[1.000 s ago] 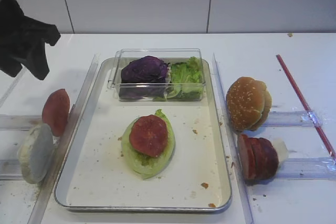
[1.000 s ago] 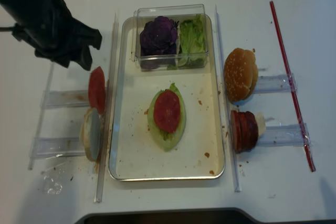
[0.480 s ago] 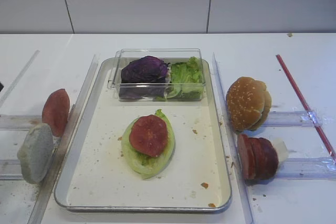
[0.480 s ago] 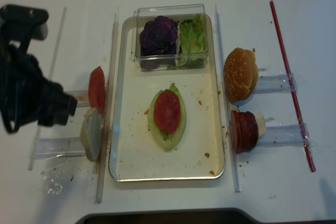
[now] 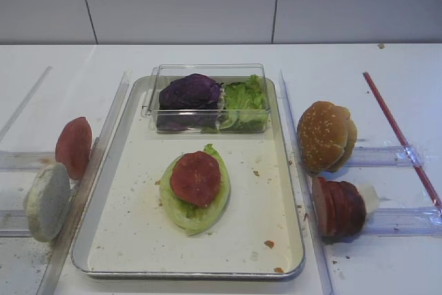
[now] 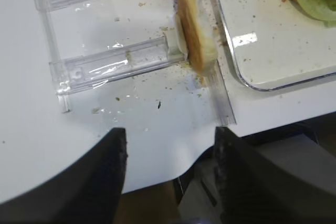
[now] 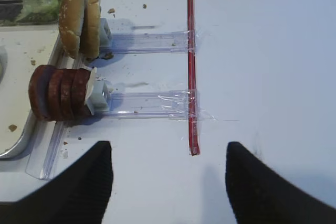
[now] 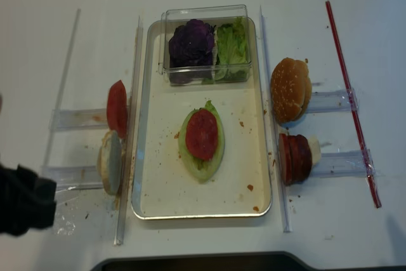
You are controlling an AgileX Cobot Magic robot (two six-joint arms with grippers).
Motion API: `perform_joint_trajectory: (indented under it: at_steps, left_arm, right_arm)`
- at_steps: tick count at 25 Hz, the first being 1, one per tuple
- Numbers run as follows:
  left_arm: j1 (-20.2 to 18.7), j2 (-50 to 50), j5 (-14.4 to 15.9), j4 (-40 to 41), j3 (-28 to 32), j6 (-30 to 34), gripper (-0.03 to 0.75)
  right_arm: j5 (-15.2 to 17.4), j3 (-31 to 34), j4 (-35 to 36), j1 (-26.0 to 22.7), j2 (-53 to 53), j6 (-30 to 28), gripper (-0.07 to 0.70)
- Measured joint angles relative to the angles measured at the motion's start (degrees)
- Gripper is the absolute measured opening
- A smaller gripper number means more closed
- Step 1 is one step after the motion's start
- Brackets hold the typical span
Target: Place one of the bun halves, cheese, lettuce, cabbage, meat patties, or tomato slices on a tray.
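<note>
While both tools (image 6: pixel 168 177) (image 7: pixel 168 182) gape empty | tray (image 5: pixel 131 240): one bun half, one lettuce (image 5: pixel 186 213), one tomato slice (image 5: pixel 196 177) | four meat patties (image 5: pixel 338 206)

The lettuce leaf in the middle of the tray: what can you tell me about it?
The lettuce is a pale green, crinkled leaf shaped like a boat, with a darker frilly tip pointing toward the clear box behind it. It lies flat on a bun half on the crumb-speckled floor of the silver tray, roughly at its centre. One pinkish-red tomato slice rests on top, covering most of its upper half. No hand is near it.
</note>
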Motion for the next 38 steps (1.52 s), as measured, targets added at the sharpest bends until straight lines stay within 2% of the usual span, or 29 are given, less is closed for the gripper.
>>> perform_joint_trajectory:
  at_steps: [14, 29, 38]
  left_arm:
    - [0.0, -22.7, 0.8, 0.0, 8.9, 0.0, 0.336]
    - [0.0, -34.2, 1.3, -1.4, 16.1, 0.0, 0.338]
    - [0.0, -38.5, -3.1, -2.3, 18.3, 0.4, 0.354]
  right_arm:
    - [0.0, 0.0, 0.0, 0.0, 0.0, 0.0, 0.468]
    - [0.0, 0.0, 0.0, 0.0, 0.0, 0.0, 0.468]
    - [0.0, 0.0, 0.0, 0.0, 0.0, 0.0, 0.468]
